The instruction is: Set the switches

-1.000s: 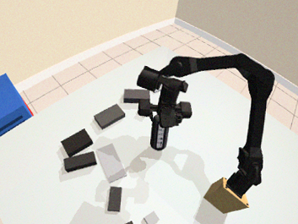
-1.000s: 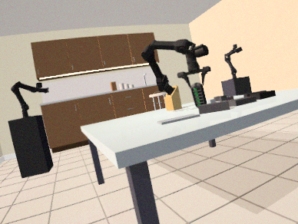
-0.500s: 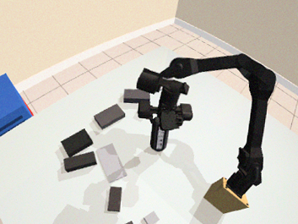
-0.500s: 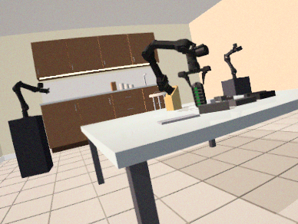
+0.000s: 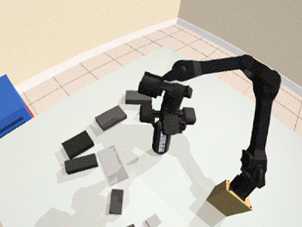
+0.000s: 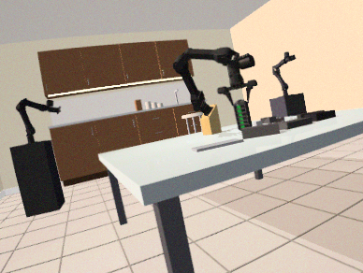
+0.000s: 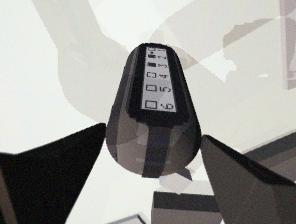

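Note:
The dark grey controller unit (image 5: 161,139) (image 6: 241,116) (image 7: 120,112) stands on end, nearly upright, below my gripper. My gripper (image 5: 163,126) (image 6: 240,104) (image 7: 153,134) is shut on it near its upper end, with one fingertip against each side. Its label (image 7: 159,80) faces the wrist view: squares 2 and 3 are filled; 1, 4, 5 and 6 are empty. The rocker switches (image 6: 239,113) face the exterior view and show green, but their positions are too small to tell. Whether the unit's lower end touches the bench is unclear.
On the bench (image 5: 183,214) lie several dark modules, among them one block (image 5: 111,117) near the unit, another block (image 5: 78,144) farther left and a small one (image 5: 116,201). A pale flat plate (image 5: 112,163) lies beside them. A yellow wedge-shaped block (image 5: 228,200) (image 6: 211,122) is by the arm's base.

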Available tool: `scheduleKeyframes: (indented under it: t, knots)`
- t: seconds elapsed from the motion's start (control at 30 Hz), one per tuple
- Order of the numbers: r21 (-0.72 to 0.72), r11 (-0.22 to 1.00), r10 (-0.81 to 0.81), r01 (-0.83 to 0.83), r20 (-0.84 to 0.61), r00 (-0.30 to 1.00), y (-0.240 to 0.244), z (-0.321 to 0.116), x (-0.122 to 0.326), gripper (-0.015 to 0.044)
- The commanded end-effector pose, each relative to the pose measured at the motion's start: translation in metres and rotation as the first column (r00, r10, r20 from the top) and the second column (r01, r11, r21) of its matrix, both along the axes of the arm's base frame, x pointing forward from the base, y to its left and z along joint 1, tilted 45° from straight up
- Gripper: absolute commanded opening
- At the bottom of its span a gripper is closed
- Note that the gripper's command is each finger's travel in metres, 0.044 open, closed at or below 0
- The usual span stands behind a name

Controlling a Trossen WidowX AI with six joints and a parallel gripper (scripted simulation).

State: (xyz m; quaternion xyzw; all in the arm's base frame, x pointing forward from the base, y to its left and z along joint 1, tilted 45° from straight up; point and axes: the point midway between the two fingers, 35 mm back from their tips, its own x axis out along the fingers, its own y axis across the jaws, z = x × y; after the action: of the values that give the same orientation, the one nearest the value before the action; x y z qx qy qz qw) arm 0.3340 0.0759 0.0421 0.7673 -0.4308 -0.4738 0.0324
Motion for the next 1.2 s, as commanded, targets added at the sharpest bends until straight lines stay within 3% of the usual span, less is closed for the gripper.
scheduleKeyframes:
  t: [0.0,1.17]
  knots:
    - [0.010,1.000,-0.016,0.016,-0.014,1.000,-0.002,-0.006,-0.005,0.0338]
    - [0.011,1.000,-0.016,0.016,-0.014,1.000,0.009,-0.011,-0.016,0.0338]
